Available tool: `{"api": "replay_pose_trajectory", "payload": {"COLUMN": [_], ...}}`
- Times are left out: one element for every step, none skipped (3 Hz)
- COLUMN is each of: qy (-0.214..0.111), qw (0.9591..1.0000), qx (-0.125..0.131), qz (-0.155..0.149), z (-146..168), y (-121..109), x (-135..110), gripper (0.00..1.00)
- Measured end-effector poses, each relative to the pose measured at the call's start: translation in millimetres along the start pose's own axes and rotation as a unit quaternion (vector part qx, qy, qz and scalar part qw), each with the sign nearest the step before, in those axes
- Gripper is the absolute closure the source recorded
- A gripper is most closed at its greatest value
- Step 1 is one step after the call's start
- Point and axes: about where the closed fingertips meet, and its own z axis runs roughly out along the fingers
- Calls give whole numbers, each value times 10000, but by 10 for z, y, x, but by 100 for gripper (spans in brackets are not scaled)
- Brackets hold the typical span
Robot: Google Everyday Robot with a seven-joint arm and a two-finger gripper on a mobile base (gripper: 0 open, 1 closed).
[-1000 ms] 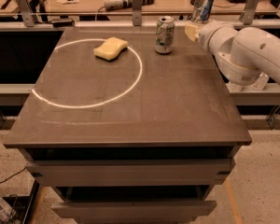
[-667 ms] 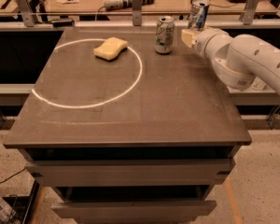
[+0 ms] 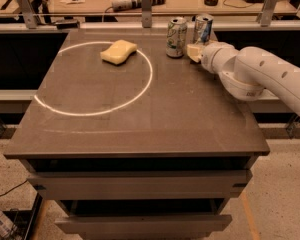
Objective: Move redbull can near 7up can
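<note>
The white arm (image 3: 260, 76) comes in from the right of the 7up can (image 3: 176, 36), forearm low and nearly level over the table (image 3: 140, 129). Its gripper (image 3: 195, 52), just right of the 7up can, is clamped on the lower body of the redbull can (image 3: 203, 29), which stands upright close beside it (apparently not touching). The carry looks nearly done. The next move calls for setting the can down gently and letting go without nudging its neighbour.

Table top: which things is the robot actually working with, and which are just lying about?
In the job: redbull can; 7up can beside it; gripper, clamped low on the redbull can.
Lying about: yellow sponge, at the far edge of the white ring on the table.
</note>
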Motion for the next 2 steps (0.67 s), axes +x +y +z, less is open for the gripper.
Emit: {"api": "replay_pose_trajectory", "payload": {"qy": [13,13], "qw": [10000,10000], "qx": [-8,-22], "qz": [-5,-4], "z": [6,17], "y": [4,23], "x": [22,21], "gripper": [100,82]}}
